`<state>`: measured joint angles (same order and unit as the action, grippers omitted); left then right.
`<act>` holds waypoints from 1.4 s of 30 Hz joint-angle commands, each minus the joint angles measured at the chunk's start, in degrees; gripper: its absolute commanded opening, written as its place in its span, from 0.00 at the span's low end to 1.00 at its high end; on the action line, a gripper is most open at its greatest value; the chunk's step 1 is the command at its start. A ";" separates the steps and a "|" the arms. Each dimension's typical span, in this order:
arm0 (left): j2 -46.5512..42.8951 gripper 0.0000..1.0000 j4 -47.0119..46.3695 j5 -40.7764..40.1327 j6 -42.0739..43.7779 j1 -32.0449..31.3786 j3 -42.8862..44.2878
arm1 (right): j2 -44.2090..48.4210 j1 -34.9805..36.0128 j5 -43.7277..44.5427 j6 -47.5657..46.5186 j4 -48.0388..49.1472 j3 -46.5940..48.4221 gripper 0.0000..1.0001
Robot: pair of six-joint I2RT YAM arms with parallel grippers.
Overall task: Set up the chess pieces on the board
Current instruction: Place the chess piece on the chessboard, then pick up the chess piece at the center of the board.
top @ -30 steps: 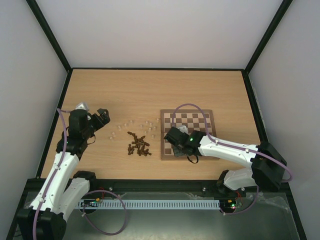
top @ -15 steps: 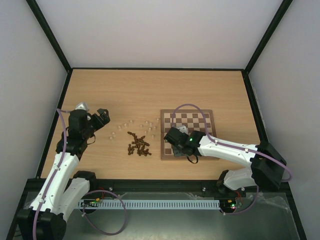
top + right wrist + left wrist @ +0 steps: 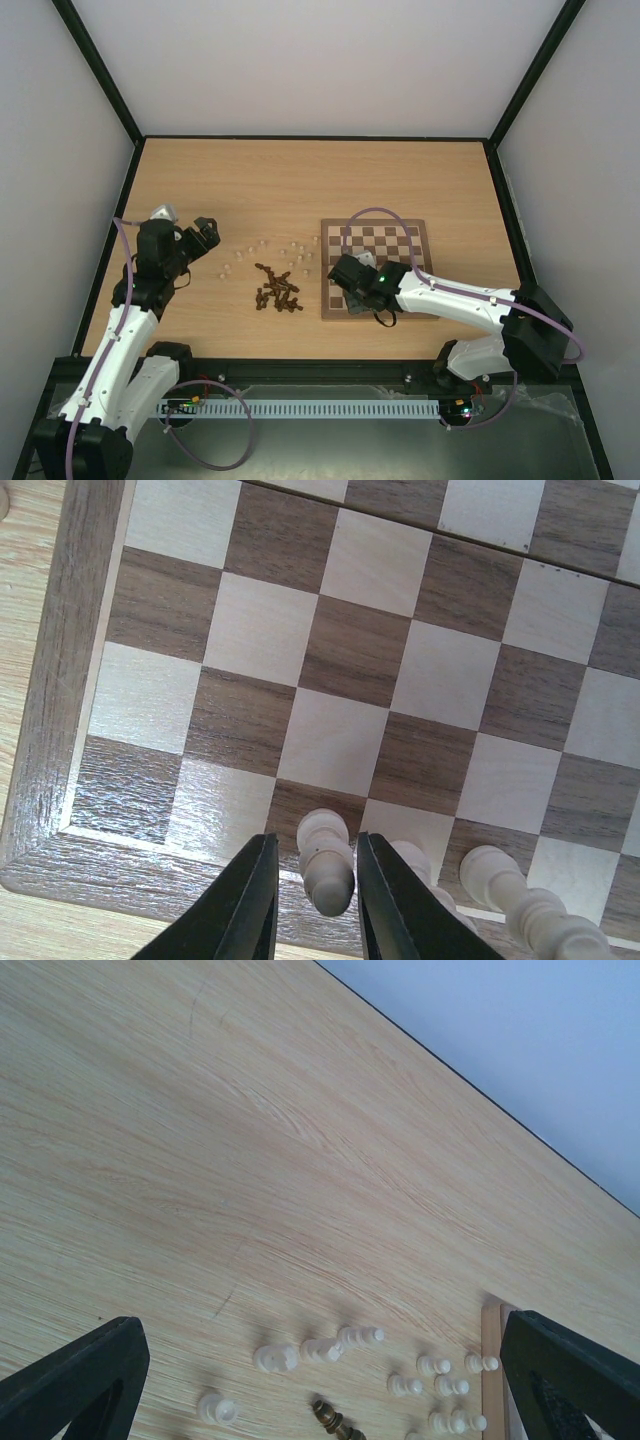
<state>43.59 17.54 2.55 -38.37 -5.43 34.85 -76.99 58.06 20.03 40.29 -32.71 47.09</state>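
Jaws of the right gripper (image 3: 315, 842) are set close on either side of a pale bishop (image 3: 328, 870) on the board (image 3: 40, 730), bottom middle of frame; an actual pinch can't be told. It's probably light, stiff and tippy, so best taken low on the stem. The left gripper (image 3: 320, 1360) is spread wide over loose pale chess pieces (image 3: 318, 1349). Dark pieces (image 3: 278, 290) are heaped, types unreadable.

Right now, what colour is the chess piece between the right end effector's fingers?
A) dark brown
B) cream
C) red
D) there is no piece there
B: the right wrist view shows a cream piece standing on the board between the fingers of the right end effector.
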 commanded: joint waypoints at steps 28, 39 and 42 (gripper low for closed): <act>-0.11 1.00 0.27 0.75 0.25 0.33 -0.18 | -3.66 0.41 4.42 0.72 -7.66 6.05 0.27; 0.48 0.99 -0.77 1.23 0.16 0.33 -1.19 | -2.11 0.39 2.76 1.18 -6.65 4.59 0.23; 0.57 1.00 -0.88 1.32 0.12 0.34 -1.30 | -1.58 0.39 2.72 -0.37 -6.04 6.60 0.31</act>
<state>44.05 17.39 3.01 -38.37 -5.43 34.41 -79.92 58.11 22.52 40.53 -36.38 52.10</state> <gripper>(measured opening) 0.995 0.270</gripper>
